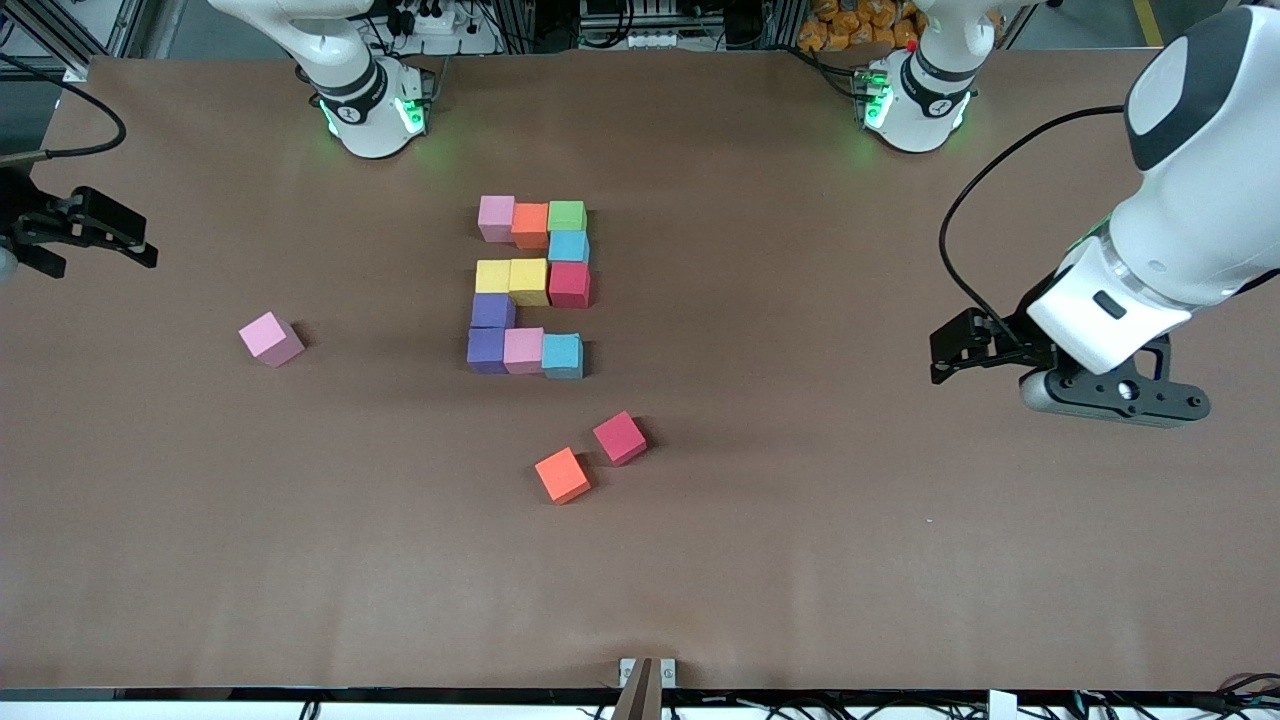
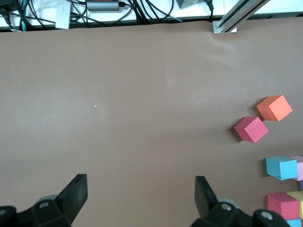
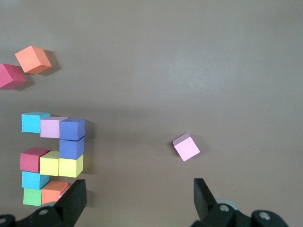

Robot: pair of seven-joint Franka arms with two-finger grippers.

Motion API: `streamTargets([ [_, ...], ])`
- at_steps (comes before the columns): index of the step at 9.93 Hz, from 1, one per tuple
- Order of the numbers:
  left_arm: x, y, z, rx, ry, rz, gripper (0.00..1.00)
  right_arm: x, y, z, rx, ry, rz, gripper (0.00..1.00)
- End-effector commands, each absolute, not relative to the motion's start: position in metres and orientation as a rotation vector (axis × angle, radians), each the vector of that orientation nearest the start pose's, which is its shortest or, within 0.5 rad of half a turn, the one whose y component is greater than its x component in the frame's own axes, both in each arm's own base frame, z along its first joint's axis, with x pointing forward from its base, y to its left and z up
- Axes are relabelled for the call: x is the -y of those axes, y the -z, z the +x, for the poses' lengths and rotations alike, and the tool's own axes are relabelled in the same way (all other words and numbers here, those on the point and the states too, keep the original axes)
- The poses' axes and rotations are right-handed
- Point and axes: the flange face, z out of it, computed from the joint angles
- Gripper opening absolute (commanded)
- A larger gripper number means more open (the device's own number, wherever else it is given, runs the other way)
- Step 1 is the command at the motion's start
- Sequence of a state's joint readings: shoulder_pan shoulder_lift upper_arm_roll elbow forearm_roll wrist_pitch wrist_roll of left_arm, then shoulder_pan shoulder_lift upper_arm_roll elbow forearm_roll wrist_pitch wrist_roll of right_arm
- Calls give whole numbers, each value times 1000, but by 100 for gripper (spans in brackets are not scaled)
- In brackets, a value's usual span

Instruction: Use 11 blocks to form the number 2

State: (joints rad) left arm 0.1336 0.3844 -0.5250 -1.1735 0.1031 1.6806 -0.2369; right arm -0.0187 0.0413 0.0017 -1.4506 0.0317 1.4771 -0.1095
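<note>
The number 2 [image 1: 530, 285] lies mid-table, made of touching blocks: pale pink, orange and green in the row nearest the bases, then light blue, then yellow, yellow and crimson, then purple, then purple, pale pink and light blue. It also shows in the right wrist view as the number 2 [image 3: 52, 156]. My left gripper [image 1: 938, 360] hovers open and empty over bare table toward the left arm's end; in its own view, the left gripper [image 2: 140, 187] has only tabletop between its fingers. My right gripper [image 1: 95, 255] hangs open and empty at the right arm's end, also seen as the right gripper [image 3: 139, 189].
Three loose cubes lie apart from the digit. A pale pink cube [image 1: 271, 339] sits toward the right arm's end. An orange cube [image 1: 562, 475] and a hot-pink cube [image 1: 620, 438] sit nearer the front camera than the digit.
</note>
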Motion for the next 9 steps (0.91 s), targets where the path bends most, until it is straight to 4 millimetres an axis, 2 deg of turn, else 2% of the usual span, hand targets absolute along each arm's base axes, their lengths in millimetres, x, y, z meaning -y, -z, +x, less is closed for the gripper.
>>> streamTargets([
  [1,150,-626,628,-138,145,-3252,100,9,-657,557,165,-17,-3099,100],
  [2,140,-626,627,-108,110,-3251,100,9,-657,557,165,-17,-3099,100],
  [3,136,-632,623,-99,117,-3239,100,9,-657,557,165,-17,-3099,100],
  [5,131,-630,618,-85,61,-3224,100,9,-657,557,165,-17,-3101,100],
  [8,99,-626,616,-17,-39,-3209,100,7,-656,557,170,-20,-3100,100],
  [9,95,-625,617,-15,-44,-3212,100,7,-656,557,170,-20,-3100,100],
])
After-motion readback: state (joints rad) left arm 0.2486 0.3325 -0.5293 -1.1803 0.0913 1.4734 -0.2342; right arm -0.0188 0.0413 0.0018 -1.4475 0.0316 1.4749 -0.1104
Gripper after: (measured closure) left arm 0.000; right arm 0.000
